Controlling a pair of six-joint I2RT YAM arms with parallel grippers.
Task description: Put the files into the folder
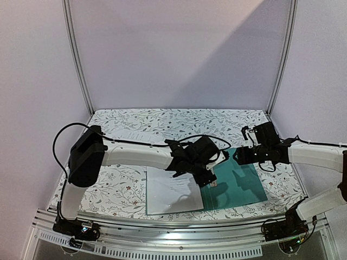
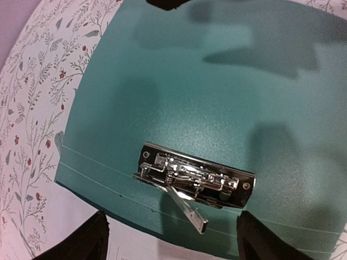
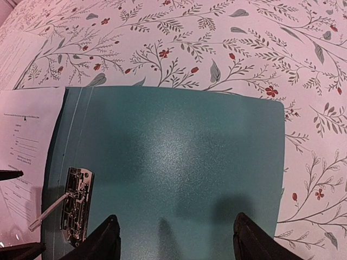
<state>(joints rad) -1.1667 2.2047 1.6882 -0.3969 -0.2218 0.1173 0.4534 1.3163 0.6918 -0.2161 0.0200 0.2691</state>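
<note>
The teal folder (image 1: 238, 184) lies open and flat at the table's front middle. Its silver clip (image 2: 195, 181) sits by the spine with its lever (image 2: 190, 208) raised. A white printed sheet (image 1: 171, 192) lies on the folder's left half, beside the clip; it also shows in the right wrist view (image 3: 24, 146). My left gripper (image 1: 210, 174) hovers open and empty just above the clip, its jaws (image 2: 171, 244) straddling the lever. My right gripper (image 1: 242, 155) is open and empty above the folder's right half (image 3: 179, 151), near its far edge.
A second printed sheet (image 1: 133, 135) lies on the floral tablecloth (image 1: 179, 122) at the back left, also seen in the right wrist view (image 3: 21, 54). White booth walls enclose the back and sides. A metal rail (image 1: 179, 244) runs along the near edge.
</note>
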